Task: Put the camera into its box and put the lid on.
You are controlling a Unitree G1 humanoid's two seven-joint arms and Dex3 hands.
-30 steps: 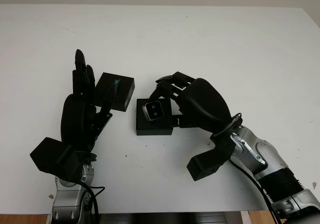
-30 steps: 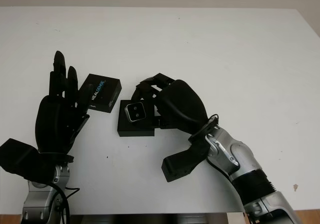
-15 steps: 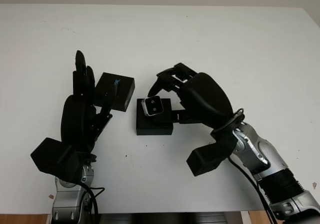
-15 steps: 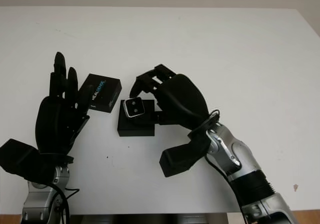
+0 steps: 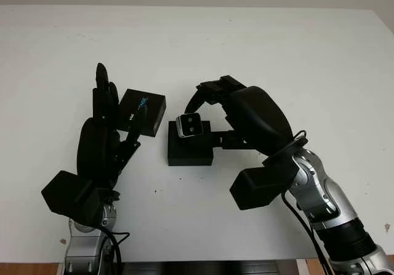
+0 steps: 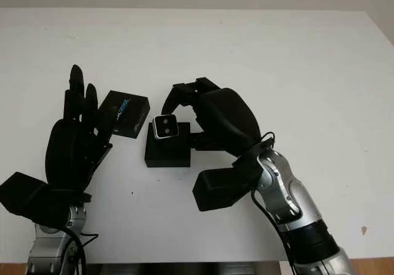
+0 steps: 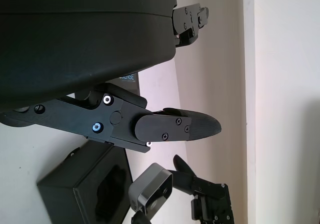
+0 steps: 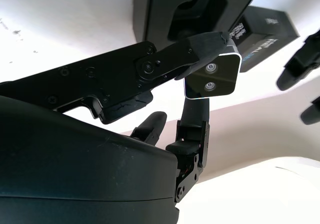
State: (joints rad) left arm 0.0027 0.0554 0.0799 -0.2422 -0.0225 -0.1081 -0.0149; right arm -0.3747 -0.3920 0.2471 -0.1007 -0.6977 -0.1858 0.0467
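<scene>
While the black box [image 5: 190,147] sits open on the white table [image 5: 295,59], I see my right hand [image 5: 212,106] pinching the small silver camera [image 5: 190,125] between its fingertips, held just above the box's far edge. The lid [image 5: 142,111] lies just to the left of the box, below the fingers of my left hand [image 5: 101,133], which is open and grips nothing.
</scene>
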